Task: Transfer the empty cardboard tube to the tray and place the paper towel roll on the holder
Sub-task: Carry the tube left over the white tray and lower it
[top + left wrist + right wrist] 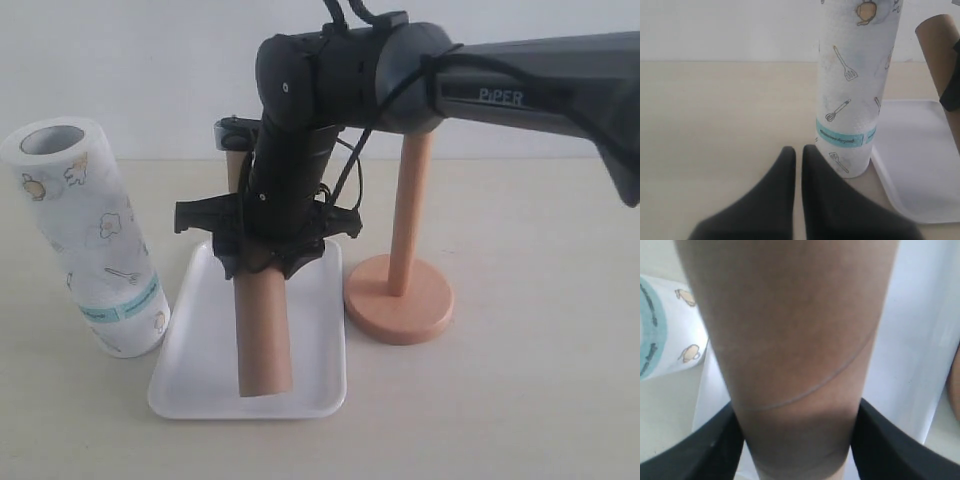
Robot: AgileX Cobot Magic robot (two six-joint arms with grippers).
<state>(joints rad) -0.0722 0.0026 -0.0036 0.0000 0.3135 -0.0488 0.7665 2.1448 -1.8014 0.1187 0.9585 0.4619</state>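
Gripping the empty cardboard tube [265,340] mid-length, the right fingers [705,450] slant it over the tray [322,330], probably for release (left fingers [780,190] closed, empty, near the paper towel roll [855,100]).

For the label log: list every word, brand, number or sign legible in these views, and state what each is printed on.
"PiPER": pale lettering on the side of the dark right arm, exterior view.
Teal band on the paper towel roll: dark print, too small and blurred to read.
Empty cardboard tube, tray, holder: no text visible.
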